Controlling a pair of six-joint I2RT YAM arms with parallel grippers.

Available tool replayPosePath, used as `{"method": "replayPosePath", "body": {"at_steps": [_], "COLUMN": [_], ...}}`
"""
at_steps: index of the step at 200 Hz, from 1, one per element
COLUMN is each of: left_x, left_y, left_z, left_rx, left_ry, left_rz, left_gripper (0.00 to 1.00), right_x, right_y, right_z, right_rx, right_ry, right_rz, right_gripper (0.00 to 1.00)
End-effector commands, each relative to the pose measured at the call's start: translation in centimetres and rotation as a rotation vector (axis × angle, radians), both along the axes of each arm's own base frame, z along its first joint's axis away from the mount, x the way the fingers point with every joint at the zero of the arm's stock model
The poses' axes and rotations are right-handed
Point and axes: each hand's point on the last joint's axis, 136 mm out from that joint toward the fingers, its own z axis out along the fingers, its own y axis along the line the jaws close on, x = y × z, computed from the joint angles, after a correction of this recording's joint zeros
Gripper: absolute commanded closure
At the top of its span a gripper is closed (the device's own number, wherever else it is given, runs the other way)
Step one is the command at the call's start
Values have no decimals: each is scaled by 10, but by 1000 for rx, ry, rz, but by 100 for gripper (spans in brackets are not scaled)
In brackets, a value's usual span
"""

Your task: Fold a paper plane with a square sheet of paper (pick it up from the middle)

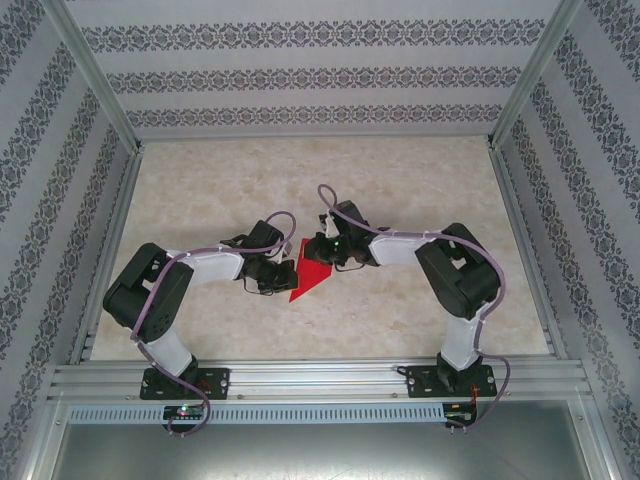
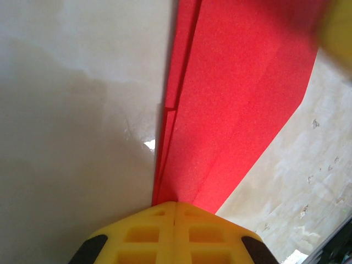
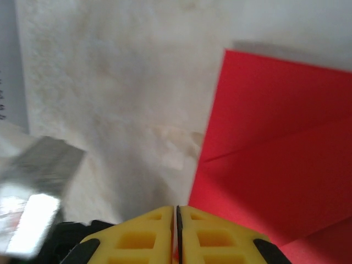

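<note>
Both arms bent inward, wrists low over mid-counter (image 1: 400, 180). Left tool (image 2: 175, 204) pressed together, pinching the narrow end of the paper plane (image 2: 231, 99), which lies flat. Right tool (image 3: 177, 208) slightly open above its edge, holding nothing.

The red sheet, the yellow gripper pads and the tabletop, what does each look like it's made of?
Red sheet: thin matte paper, judging by its sharp creases. Yellow pads on the left gripper: probably soft moulded rubber or foam, with square pockets and a dull surface. Tabletop: smooth, slightly glossy marble-look surface, pale and mottled with a small glare spot; stone or laminate cannot be told.
</note>
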Motion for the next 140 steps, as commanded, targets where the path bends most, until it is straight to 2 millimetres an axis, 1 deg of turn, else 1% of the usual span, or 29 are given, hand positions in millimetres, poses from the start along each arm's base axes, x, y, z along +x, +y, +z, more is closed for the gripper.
{"method": "replayPosePath", "body": {"at_steps": [1, 29, 53, 64, 75, 94, 106, 128, 140], "left_x": [-45, -46, -44, -41, -35, -23, -16, -6, -4], "left_y": [45, 44, 38, 32, 24, 16, 12, 0, -9], "left_z": [-48, -46, -38, -28, -12, 16, 29, 39, 39], "left_rx": [220, 214, 177, 143, 100, 53, 32, -29, -71], "left_ry": [174, 174, 159, 143, 111, 49, 19, -1, 7], "left_rz": [31, 29, 22, 14, 7, 15, 19, 17, 11], "left_gripper": [98, 97, 96, 96, 96, 96, 95, 95, 94], "right_x": [-9, -14, -18, -19, -19, -18, -18, -18, -19], "right_y": [-1, -15, -21, -21, -22, -23, -23, -22, -22], "right_z": [-21, -48, -63, -65, -64, -64, -63, -62, -62], "right_rx": [-22, -96, -123, -121, -117, -118, -116, -113, -112], "right_ry": [43, 89, 122, 126, 120, 119, 119, 119, 120], "right_rz": [1, -28, -38, -36, -38, -39, -40, -38, -36], "right_gripper": [88, 88, 88, 89, 89, 90, 90, 90, 90]}}
